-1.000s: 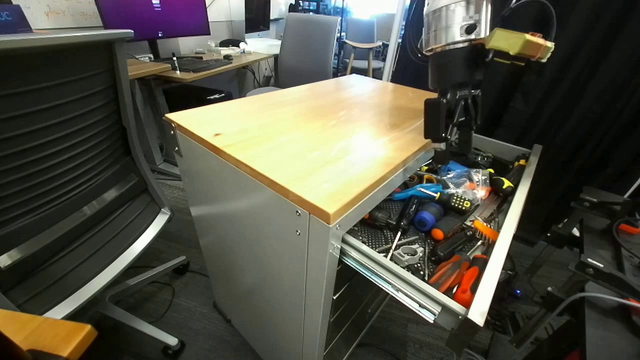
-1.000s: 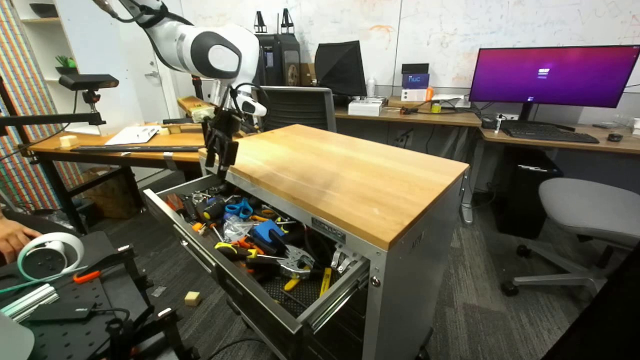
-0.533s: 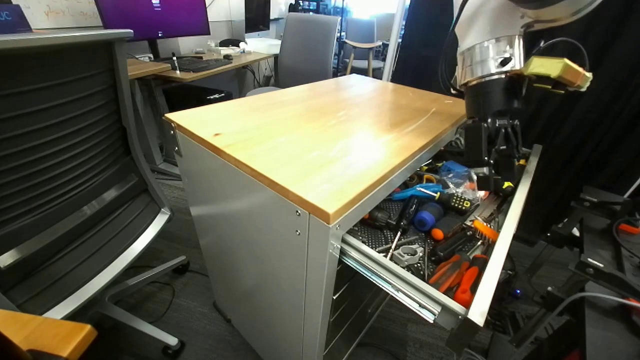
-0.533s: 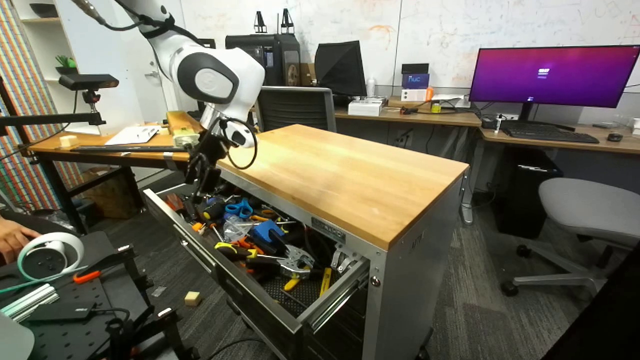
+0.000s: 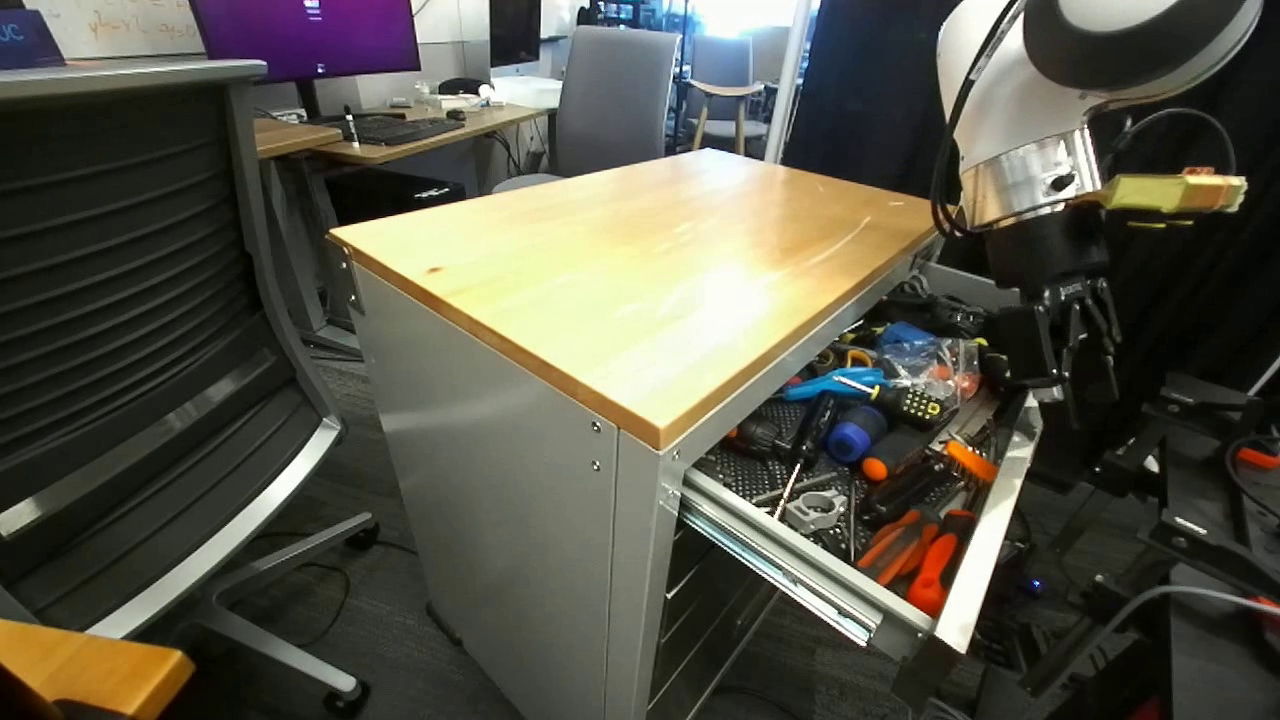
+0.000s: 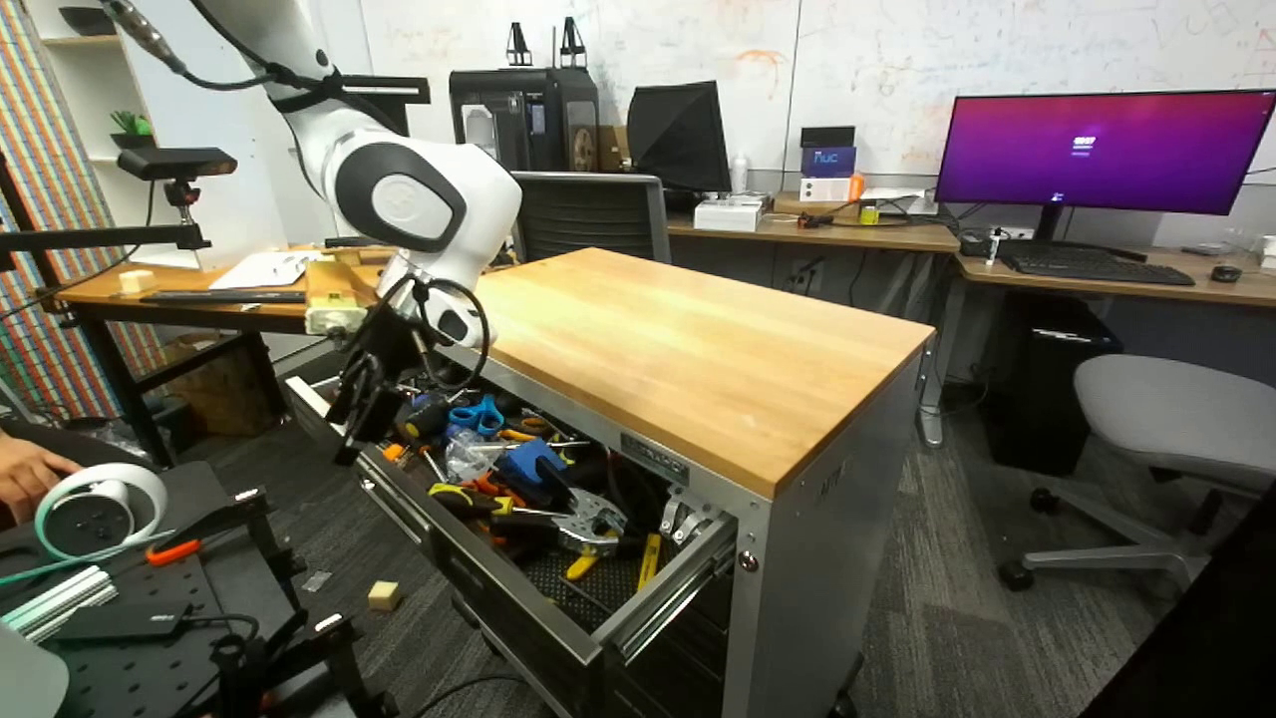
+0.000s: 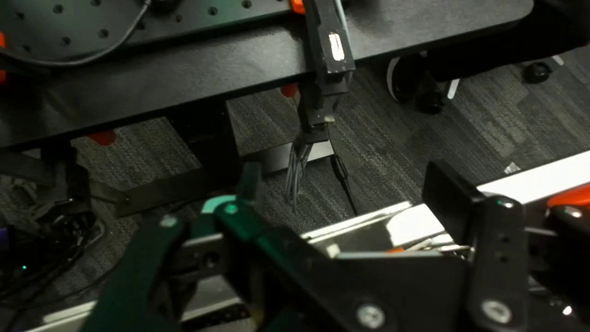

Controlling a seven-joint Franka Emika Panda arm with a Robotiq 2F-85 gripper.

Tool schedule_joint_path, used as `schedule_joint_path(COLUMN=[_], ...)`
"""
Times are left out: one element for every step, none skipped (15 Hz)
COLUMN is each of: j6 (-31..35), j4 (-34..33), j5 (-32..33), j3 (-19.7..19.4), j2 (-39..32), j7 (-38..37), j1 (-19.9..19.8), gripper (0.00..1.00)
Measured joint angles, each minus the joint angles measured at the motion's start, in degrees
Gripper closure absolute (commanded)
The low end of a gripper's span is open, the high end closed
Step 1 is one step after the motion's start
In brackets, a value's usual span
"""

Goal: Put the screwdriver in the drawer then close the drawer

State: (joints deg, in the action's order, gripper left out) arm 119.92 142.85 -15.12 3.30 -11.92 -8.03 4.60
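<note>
The drawer point(image 5: 990, 540) is pulled out below the wood top and full of tools; its front panel point(image 6: 478, 563) shows in both exterior views. My gripper point(image 5: 1065, 385) hangs tilted at the front panel's far end and hides part of it. In an exterior view the gripper point(image 6: 364, 419) overlaps the panel; contact cannot be told. In the wrist view the gripper point(image 7: 345, 189) has its fingers wide apart with nothing between them, above the drawer's edge point(image 7: 357, 220). The screwdriver cannot be picked out for certain. A black handle with yellow spots point(image 5: 910, 404) lies among the tools.
The cabinet's wood top point(image 5: 650, 280) is beside the drawer. A black cart point(image 6: 179, 638) with cables and brackets stands facing the drawer front; it also shows in the wrist view point(image 7: 184, 78). A person's hand point(image 6: 30, 484) is near it. An office chair point(image 5: 130, 330) stands beside the cabinet.
My gripper has moved from the wood top's edge across the drawer, outward to the front panel, and has sunk and tilted. The drawer has not visibly moved.
</note>
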Motion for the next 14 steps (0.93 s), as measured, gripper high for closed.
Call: schedule_joint_path(j6=[-0.1,-0.1,0.0,0.1,0.6,1.3,2.6,3.7,3.8,4.1,4.3,4.4,4.5,4.5], j4=[0.2,0.2,0.2,0.0,-0.1,-0.4,-0.7,-1.1,-1.5,-1.9,-2.6,-3.4,-4.3,-5.4], j5=[1.0,1.9,2.9,3.9,5.1,6.3,7.7,8.9,9.6,10.3,11.2,12.4,14.0,15.5], j3=[-0.1,-0.1,-0.2,-0.2,-0.2,-0.2,-0.2,-0.2,-0.1,0.1,0.4,0.5,0.5,0.5], j2=[-0.4,-1.0,-1.6,-2.1,-2.7,-3.1,-3.5,-3.8,-4.0,-4.2,-4.5,-4.8,-5.2,-5.7], j7=[-0.3,-0.5,-0.8,-1.1,-1.4,-1.7,-2.1,-2.3,-2.3,-2.3,-2.3,-2.4,-2.4,-2.4], j1=[0.0,0.0,0.0,0.0,0.0,0.0,0.1,0.3,0.6,1.1,1.7,2.3,2.8,3.3], gripper=[0.51,0.58,0.65,0.73,0.81,0.89,0.96,1.0,1.0,1.0,1.0,1.0,1.0,1.0])
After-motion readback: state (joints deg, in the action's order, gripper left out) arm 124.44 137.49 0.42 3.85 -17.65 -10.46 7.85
